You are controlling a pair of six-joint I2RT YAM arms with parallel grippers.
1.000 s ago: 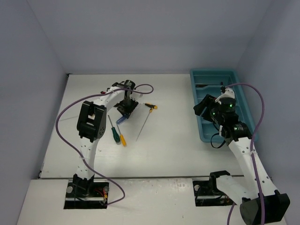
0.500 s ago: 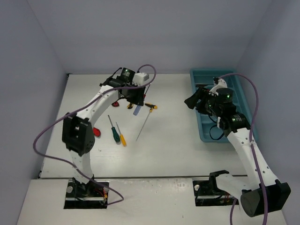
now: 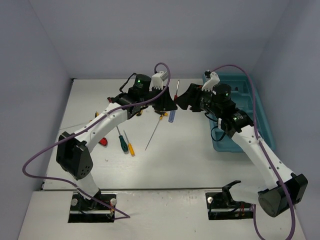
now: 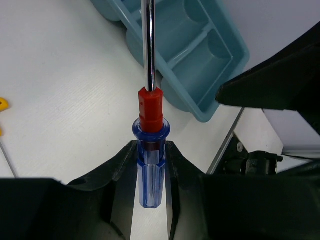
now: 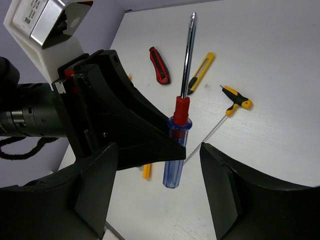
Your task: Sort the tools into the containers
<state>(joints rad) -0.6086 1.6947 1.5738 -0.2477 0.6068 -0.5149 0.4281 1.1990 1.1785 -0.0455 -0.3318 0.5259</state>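
The left pincer (image 4: 150, 151) is clamped on the clear handle of a blue screwdriver (image 4: 150, 180), which it holds in the air above the middle of the tabletop (image 3: 190, 150). The red collar and bare steel shaft stick out beyond the fingers. From above, the shaft points toward the far wall and the handle end toward the near edge. The right pincer (image 3: 186, 101) faces it from the tray side with its fingers spread apart. Its own camera shows the handle framed between the two dark fingers (image 5: 95, 190). Whether they actually flank the handle or stand just short of it is hard to tell, but neither appears to touch it. The teal tray (image 3: 235, 78) lies along the right side of the tabletop, beyond the right arm, and the compartments visible from the left wrist are bare. On the tabletop under and left of the pincers lie a red utility knife (image 5: 159, 65), a yellow utility knife (image 5: 200, 74), a yellow T-handled key (image 5: 239, 104), a thin rod (image 3: 152, 134), a green screwdriver (image 3: 122, 142) and a yellow-handled screwdriver (image 3: 130, 148).
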